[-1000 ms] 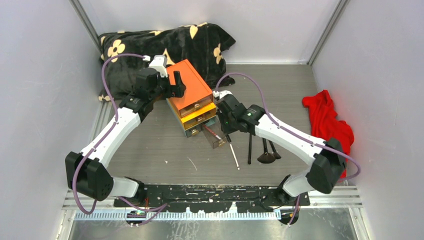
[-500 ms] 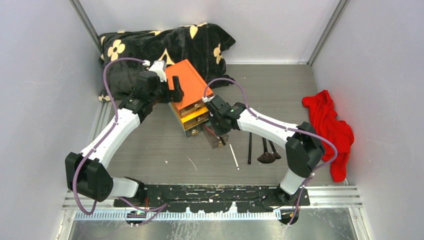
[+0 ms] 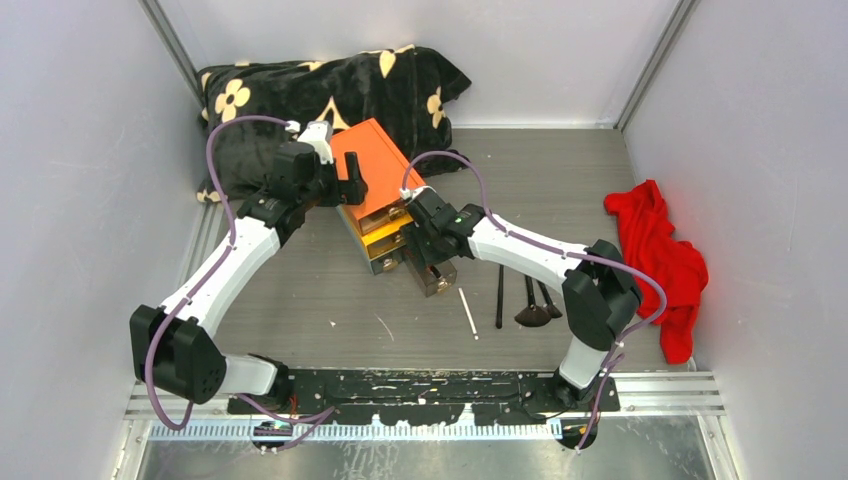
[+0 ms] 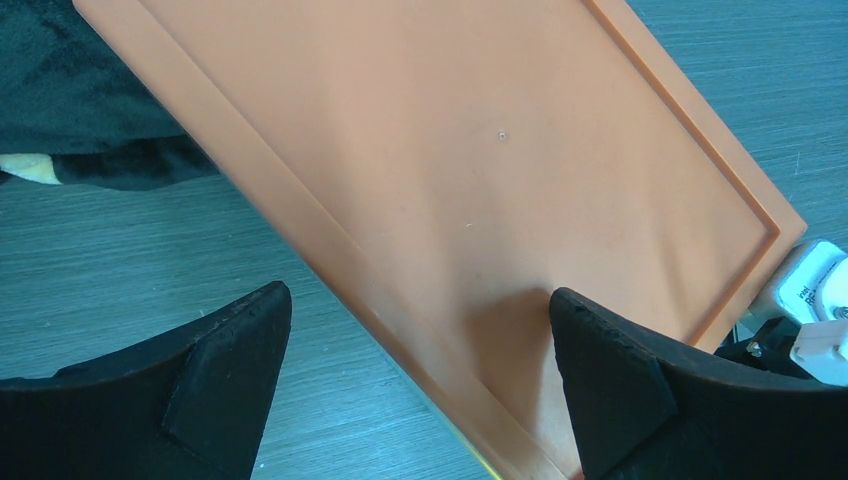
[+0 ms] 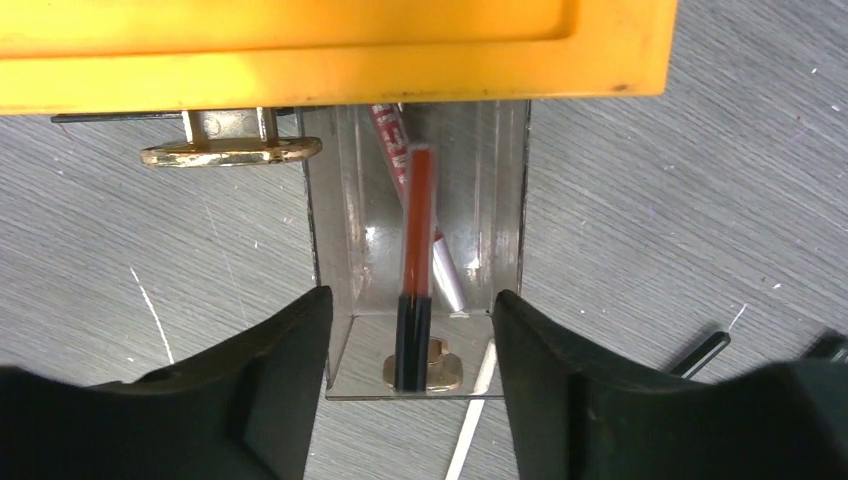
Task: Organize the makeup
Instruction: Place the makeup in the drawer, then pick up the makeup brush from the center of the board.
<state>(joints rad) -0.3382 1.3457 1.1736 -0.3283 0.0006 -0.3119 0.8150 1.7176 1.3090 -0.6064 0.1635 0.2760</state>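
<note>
The orange-topped box (image 3: 383, 152) stands mid-table with one clear drawer (image 3: 446, 279) pulled out toward me. A thin red tube with a black cap (image 5: 419, 220) lies in that drawer (image 5: 365, 355), its black end resting over the front wall, beside a dark red and silver tube (image 5: 447, 275). My right gripper (image 5: 412, 385) is open, a finger on either side of the drawer front, touching neither tube. Slim black brushes (image 3: 530, 305) lie on the table right of the drawer. My left gripper (image 4: 420, 380) is open astride the box's left edge, one finger over the orange lid (image 4: 480, 150).
A thin white stick (image 3: 468, 312) lies just in front of the drawer. A red cloth (image 3: 655, 245) sits at the right wall, a black flowered cloth (image 3: 330, 85) behind the box. Another drawer's gold handle (image 5: 230, 152) shows left of the open one.
My right gripper has swung left to the pulled-out drawer and opened, letting go of the red tube, which now lies in the drawer. The left arm has barely moved.
</note>
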